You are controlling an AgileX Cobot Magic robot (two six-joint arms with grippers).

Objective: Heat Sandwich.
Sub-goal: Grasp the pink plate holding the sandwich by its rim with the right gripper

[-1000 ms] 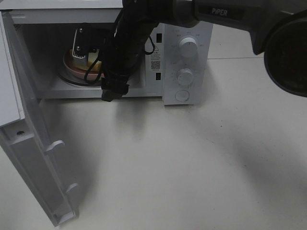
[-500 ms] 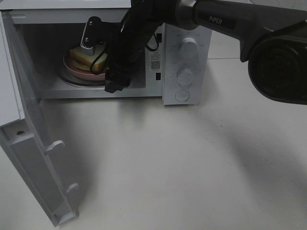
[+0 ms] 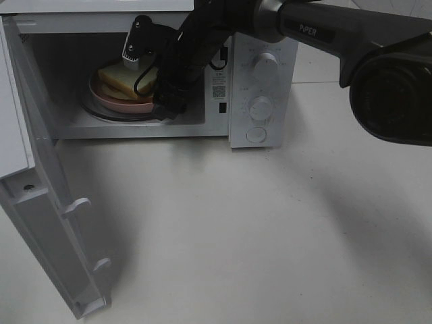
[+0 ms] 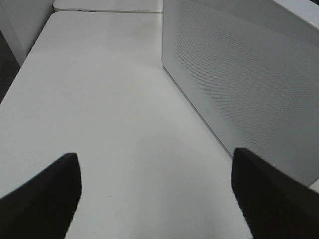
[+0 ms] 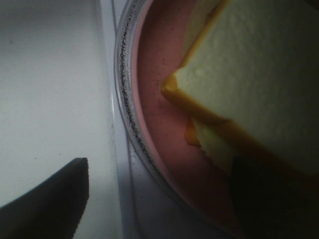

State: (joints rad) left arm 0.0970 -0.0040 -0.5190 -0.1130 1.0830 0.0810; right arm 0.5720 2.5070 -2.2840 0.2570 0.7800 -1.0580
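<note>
Beneath the parted, empty right fingers [image 5: 50, 199], the thick pale-bread, orange-filled sandwich [image 3: 121, 78] sits inside the white boxy microwave [image 3: 263, 81]; shutting its door [image 3: 40, 223] and heating remain.

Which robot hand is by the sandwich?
The right gripper, over the sandwich and pink plate inside the microwave. The left gripper hangs over the table.
</note>
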